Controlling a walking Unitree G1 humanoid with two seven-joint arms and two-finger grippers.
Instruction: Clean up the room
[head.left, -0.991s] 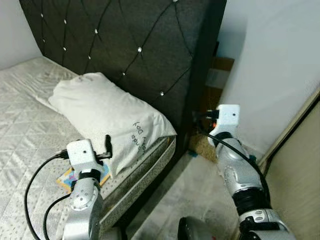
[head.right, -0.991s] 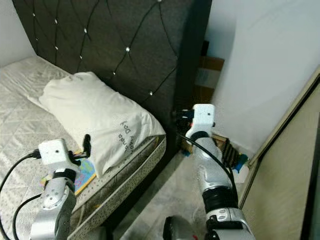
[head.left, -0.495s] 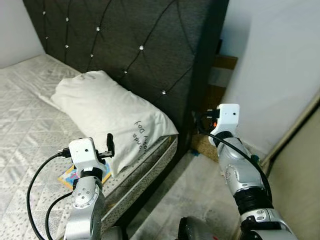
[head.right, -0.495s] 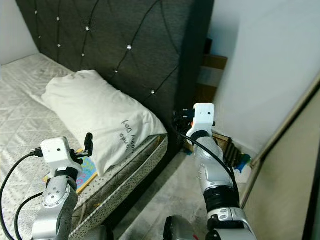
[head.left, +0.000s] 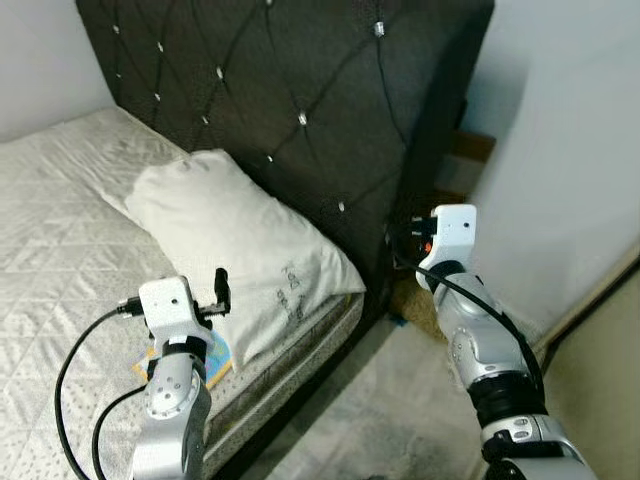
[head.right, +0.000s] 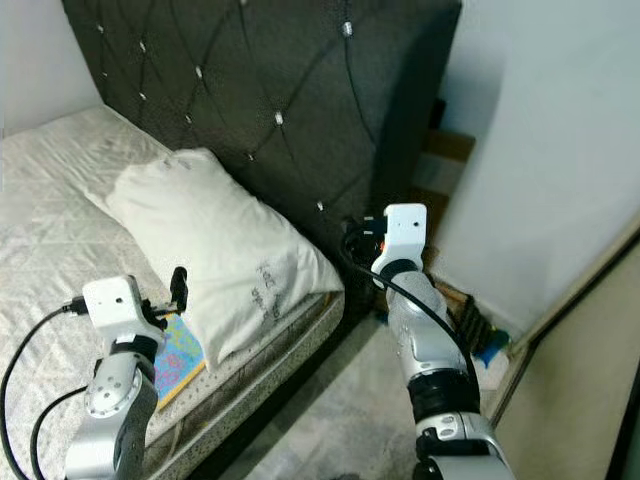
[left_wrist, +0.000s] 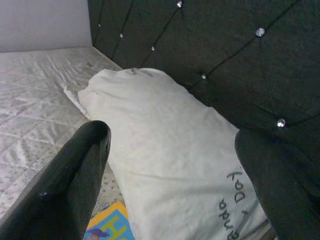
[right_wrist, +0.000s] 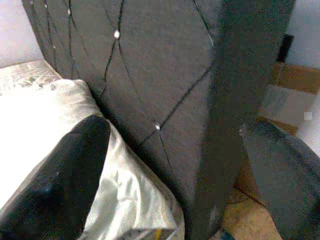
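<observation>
1 colourful book lies flat on the bed at 5 o'clock, just beside the left gripper, jaws spread, nearer than the spread right gripper.

The pillow and headboard blocked my left pincer; open mattress lay beside it.

Dark tufted headboard (studded) against a pale wall
</observation>
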